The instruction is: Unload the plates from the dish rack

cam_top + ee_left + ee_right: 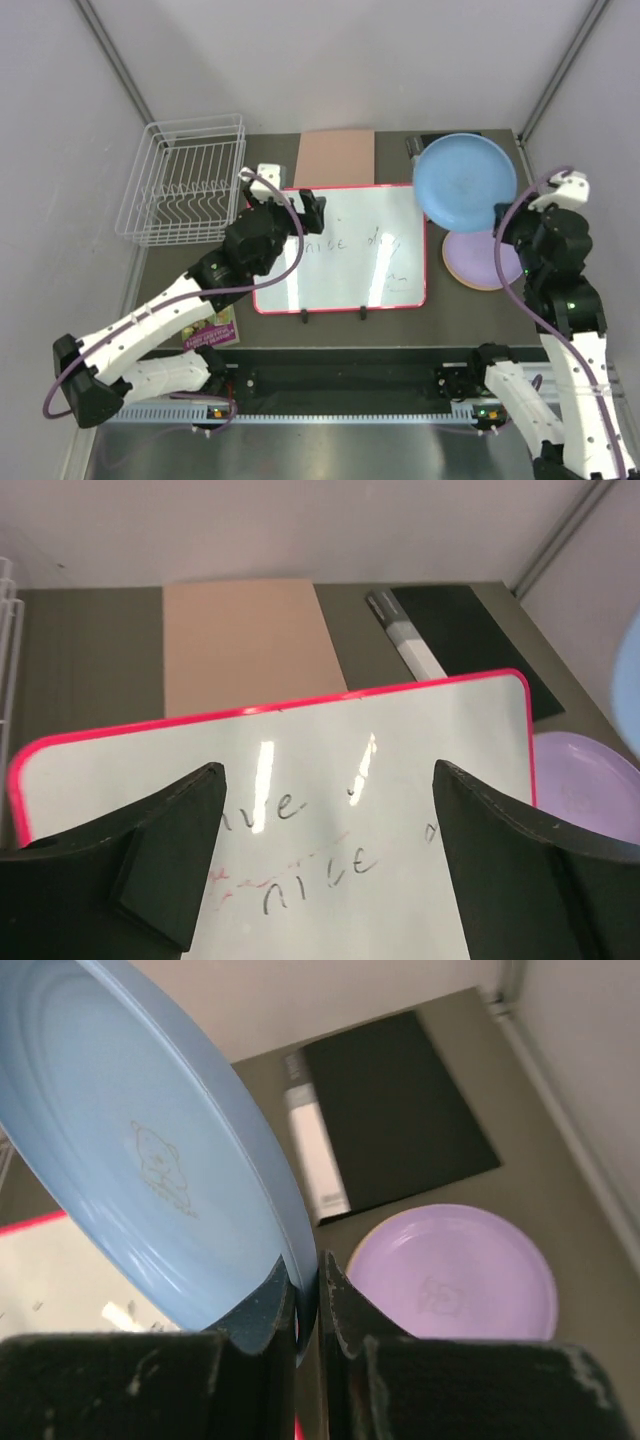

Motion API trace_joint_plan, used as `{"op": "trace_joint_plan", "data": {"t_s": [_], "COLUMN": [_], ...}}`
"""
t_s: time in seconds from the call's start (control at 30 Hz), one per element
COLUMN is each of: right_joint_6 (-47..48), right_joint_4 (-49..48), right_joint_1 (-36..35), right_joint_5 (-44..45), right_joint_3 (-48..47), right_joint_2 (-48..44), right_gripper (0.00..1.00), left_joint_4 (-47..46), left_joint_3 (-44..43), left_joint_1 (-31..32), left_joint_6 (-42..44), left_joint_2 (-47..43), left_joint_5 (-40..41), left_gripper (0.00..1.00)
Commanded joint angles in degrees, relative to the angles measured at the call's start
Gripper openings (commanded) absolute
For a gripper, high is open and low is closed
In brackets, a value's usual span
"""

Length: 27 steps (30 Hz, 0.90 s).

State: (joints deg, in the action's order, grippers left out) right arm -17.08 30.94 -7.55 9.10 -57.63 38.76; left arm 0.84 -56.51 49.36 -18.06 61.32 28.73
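Placing step, prob. last: R gripper pinches blue plate by rim, tilted, far right above lilac plate. Next: lower onto it, release. L gripper spread wide, empty, over whiteboard; dish rack far left.

On your dark bench sit the white dish rack far left, a red-framed whiteboard mid-bench, a tan sheet behind it, a black sheet with a marker, and the lilac plate at right (an orange plate shows its rim beneath).

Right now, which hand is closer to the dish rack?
Left. The left hand is beside the dish rack; the right hand is far to its right, gripping the blue plate.
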Motion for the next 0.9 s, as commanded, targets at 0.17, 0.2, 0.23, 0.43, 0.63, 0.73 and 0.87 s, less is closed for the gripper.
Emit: {"op": "trace_joint_plan", "data": {"t_s": [0.17,0.2,0.23,0.43,0.63,0.73,0.87], "right_joint_6": [1.8,2.0,1.9,-0.1,-0.2,0.5,0.6], "right_joint_4": [4.7,3.6,2.6,-2.5,-6.9,-7.3,-9.7], "right_joint_1": [23.3,26.1,31.1,39.6,43.0,43.6,43.7], "right_joint_5": [-1.2,-4.1,-8.8,-19.4,-24.8,-24.5,-25.2], "right_joint_3": [-1.2,-0.6,0.2,4.7,10.5,12.3,15.3], "right_joint_2": [4.6,6.4,7.1,15.4,17.3,18.5,20.0], "right_gripper": [0.0,0.0,0.0,0.0,0.0,0.0,0.0], "left_joint_4": [-5.1,-5.1,-5.0,-5.4,-4.4,-3.8,-4.4], "left_joint_3": [4.7,5.0,5.4,6.8,6.5,7.4,9.2], "left_joint_1": [-0.1,-0.1,-0.2,-0.2,-0.2,-0.2,-0.2], "left_joint_6": [7.9,7.7,7.6,7.5,6.4,5.7,5.8], "left_joint_2": [-8.8,-9.0,-9.3,-9.6,-8.2,-8.8,-9.9], "left_joint_5": [12.1,12.0,11.8,12.0,12.8,13.0,13.2], "left_gripper": [0.91,0.91,0.91,0.91,0.91,0.91,0.91]}}
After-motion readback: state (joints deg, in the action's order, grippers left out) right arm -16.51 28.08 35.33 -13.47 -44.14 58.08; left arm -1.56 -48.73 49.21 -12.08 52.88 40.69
